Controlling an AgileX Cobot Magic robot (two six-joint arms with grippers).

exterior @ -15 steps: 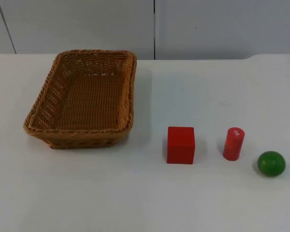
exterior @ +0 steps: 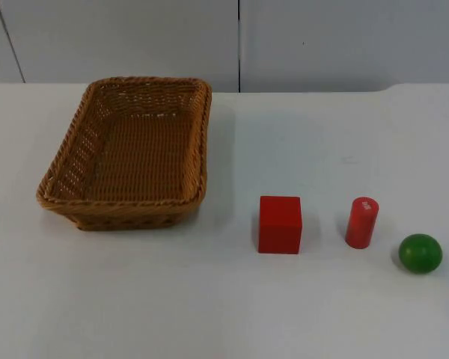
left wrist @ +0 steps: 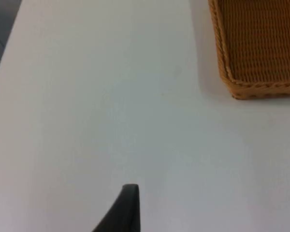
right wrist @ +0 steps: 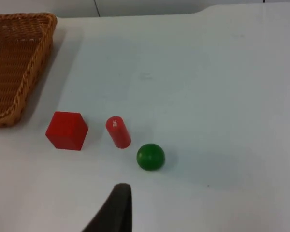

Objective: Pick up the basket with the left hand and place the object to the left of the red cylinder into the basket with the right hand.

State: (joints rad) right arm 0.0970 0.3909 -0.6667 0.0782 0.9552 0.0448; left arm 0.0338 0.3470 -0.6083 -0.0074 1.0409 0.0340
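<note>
An empty brown wicker basket (exterior: 127,149) sits on the left half of the white table. A red cube (exterior: 279,224) stands directly left of the upright red cylinder (exterior: 361,222). My left gripper (left wrist: 129,210) hovers over bare table off to one side of the basket (left wrist: 261,48), well apart from it. My right gripper (right wrist: 117,210) hangs above the table short of the cube (right wrist: 66,130) and the cylinder (right wrist: 118,131), touching neither. Both arms wait.
A green ball (exterior: 420,253) lies right of the cylinder, near the table's right side; from the right wrist the ball (right wrist: 150,156) is the closest object. The grey partition wall (exterior: 239,41) closes the table's far edge.
</note>
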